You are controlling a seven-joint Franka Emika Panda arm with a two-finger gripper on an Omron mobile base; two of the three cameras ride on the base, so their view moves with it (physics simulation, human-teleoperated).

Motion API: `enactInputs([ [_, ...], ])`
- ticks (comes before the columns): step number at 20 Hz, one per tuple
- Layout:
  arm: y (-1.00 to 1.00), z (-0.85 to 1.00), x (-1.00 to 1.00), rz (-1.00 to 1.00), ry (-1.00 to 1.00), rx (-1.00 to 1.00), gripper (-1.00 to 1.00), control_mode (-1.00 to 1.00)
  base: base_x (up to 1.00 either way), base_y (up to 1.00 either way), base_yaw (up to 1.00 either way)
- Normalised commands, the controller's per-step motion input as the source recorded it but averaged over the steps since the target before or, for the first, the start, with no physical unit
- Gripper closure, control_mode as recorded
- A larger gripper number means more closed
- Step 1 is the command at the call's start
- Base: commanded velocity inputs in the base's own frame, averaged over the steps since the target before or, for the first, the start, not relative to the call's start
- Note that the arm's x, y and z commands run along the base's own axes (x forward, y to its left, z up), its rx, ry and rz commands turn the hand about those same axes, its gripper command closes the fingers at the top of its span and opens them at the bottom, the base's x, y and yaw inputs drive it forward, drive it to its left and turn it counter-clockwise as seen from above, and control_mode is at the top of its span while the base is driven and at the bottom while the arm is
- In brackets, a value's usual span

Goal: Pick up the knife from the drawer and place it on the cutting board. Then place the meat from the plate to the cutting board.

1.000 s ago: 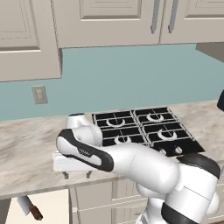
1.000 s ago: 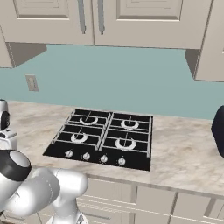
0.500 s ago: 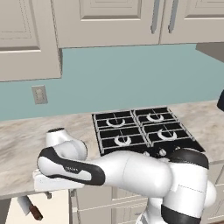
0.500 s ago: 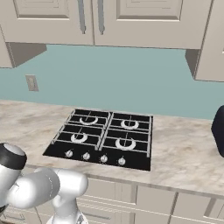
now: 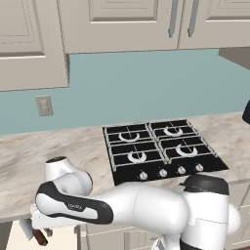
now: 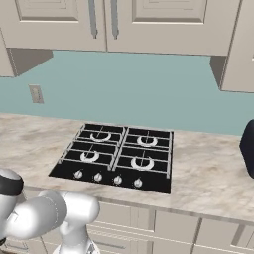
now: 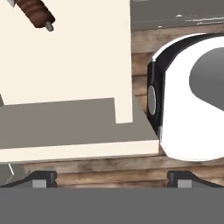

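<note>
Arm: it has swung down and left since the earlier frames, from over the counter (image 5: pixel 29 161) toward the lower left of the left base view, its elbow now low in front of the cabinets.
Gripper (image 7: pixel 111 179): fingers spread wide, nothing between them; both tips sit at the bottom of the hand view.
Knife (image 7: pixel 37 12): lying in the open drawer (image 7: pixel 65 52); brown handle at the hand view's upper left, blade cut off by the frame edge. It also peeks out at the lower left of the left base view.
Risk: the knife sits far off the gripper's centre, so a straight descent would likely miss it or clip the drawer wall.
Surface: pale marbled counter with a black hob (image 6: pixel 116 156).
Room: teal backsplash, cream cabinets above and below.
</note>
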Motion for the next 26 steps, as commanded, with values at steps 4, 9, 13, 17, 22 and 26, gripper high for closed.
enactInputs([
  [4,0.08,-0.18,0.05,0.00,0.00,0.00,-1.00,-1.00,0.00,0.00,0.00],
  [9,0.02,0.00,0.00,0.00,0.00,0.00,-1.00,-1.00,0.00,0.00,0.00],
  [13,0.03,-0.03,0.00,0.00,0.00,0.00,-1.00,-1.00,0.00,0.00,0.00],
  [17,-0.01,-0.07,0.00,0.00,0.00,0.00,-1.00,-1.00,0.00,0.00,0.00],
  [22,-0.03,-0.06,0.00,0.00,0.00,0.00,-1.00,-1.00,0.00,0.00,0.00],
  [26,0.00,-0.05,0.00,0.00,0.00,0.00,-1.00,-1.00,0.00,0.00,0.00],
])
